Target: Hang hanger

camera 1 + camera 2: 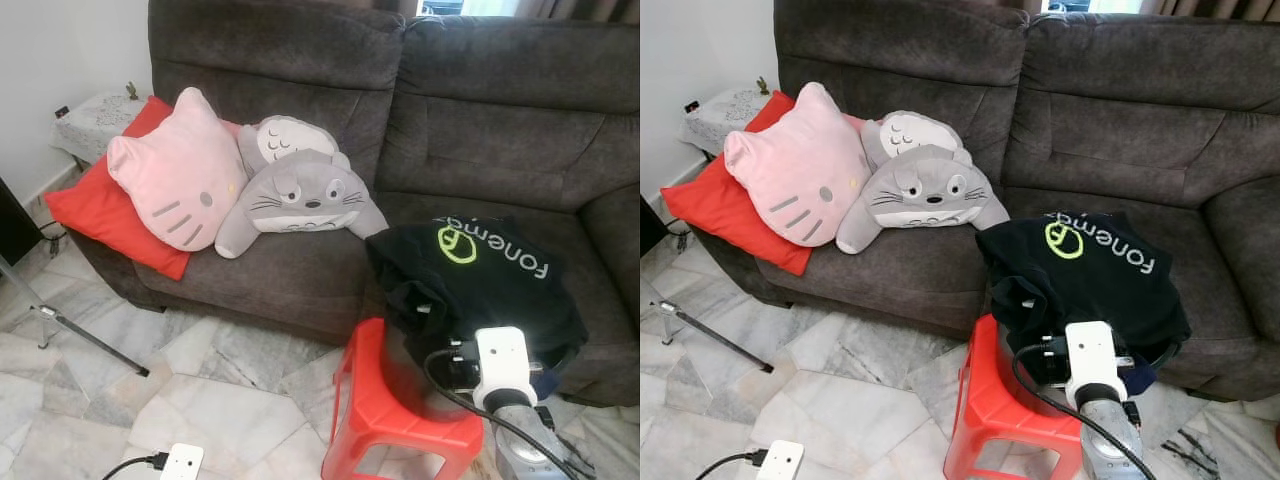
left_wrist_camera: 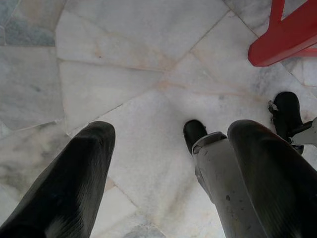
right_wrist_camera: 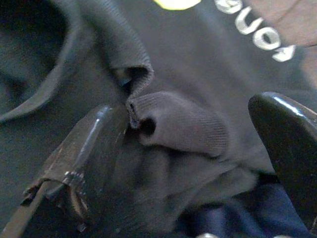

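1. Hanger itself cannot be made out; a black shirt (image 1: 470,275) with white and green print lies heaped on a grey bucket, above a red stool (image 1: 395,410).
2. Right hand (image 3: 193,148) hovers released, fingers straddling a ribbed collar fold, seemingly to pinch it.
3. Left hand (image 2: 168,163) hangs released over the marble floor (image 2: 124,64), idle.

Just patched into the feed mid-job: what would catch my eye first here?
The black T-shirt with a lime logo, heaped on a grey bucket, above a red plastic stool. The right gripper is at that shirt, open, its fingers either side of a ribbed fold. Further left, on the sofa: a pink cat cushion and a grey plush.
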`<state>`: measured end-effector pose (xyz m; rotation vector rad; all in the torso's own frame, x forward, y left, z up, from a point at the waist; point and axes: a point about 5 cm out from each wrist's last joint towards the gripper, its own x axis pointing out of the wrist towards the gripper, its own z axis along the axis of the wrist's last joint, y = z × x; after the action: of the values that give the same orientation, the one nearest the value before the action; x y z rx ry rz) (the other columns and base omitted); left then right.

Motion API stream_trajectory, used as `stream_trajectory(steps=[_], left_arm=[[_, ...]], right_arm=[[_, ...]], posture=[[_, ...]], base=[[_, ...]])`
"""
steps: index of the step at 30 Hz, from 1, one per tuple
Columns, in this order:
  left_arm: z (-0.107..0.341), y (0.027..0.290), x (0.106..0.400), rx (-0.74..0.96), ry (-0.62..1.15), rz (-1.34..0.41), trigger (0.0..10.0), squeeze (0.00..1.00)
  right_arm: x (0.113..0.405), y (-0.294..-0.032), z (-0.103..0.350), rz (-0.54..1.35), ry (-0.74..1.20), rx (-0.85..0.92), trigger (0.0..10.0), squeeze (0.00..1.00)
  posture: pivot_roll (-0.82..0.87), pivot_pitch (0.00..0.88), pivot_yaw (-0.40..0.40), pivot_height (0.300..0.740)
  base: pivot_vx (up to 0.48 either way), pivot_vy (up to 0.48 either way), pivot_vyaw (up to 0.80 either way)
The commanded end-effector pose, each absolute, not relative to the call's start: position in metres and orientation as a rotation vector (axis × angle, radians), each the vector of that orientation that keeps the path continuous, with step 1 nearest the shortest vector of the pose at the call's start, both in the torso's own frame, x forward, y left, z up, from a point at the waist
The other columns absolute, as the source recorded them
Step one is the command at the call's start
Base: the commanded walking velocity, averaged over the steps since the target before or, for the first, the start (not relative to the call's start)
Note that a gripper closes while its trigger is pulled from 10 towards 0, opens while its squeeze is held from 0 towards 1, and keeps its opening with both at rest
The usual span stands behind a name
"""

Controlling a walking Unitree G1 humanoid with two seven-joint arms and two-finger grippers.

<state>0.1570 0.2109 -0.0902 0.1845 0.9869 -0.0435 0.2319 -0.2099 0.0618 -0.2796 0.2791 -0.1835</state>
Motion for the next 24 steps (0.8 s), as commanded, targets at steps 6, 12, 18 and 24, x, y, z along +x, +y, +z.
stream_trajectory(steps=[6,12,18,24], left_arm=[[-0.092,0.211,0.152,0.191,1.005,-0.055,10.0,0.00],[-0.092,0.211,0.153,0.194,1.004,-0.061,10.0,0.00],[-0.091,0.208,0.156,0.194,0.998,-0.064,10.0,0.00],[-0.092,0.207,0.156,0.194,0.998,-0.069,10.0,0.00]], right_arm=[[0.235,-0.224,0.071,-0.294,0.228,-0.296,10.0,0.00],[0.238,-0.223,0.072,-0.297,0.219,-0.295,10.0,0.00],[0.240,-0.221,0.061,-0.289,0.299,-0.304,10.0,0.00],[0.240,-0.225,0.056,-0.318,0.336,-0.308,10.0,0.00]], posture=[[-0.16,0.000,-0.020,0.740],[-0.16,0.000,-0.018,0.740],[-0.16,0.000,-0.017,0.740],[-0.16,0.000,-0.017,0.740]], base=[[0.000,0.000,0.00],[0.000,0.000,0.00],[0.000,0.000,0.00],[0.000,0.000,0.00]])
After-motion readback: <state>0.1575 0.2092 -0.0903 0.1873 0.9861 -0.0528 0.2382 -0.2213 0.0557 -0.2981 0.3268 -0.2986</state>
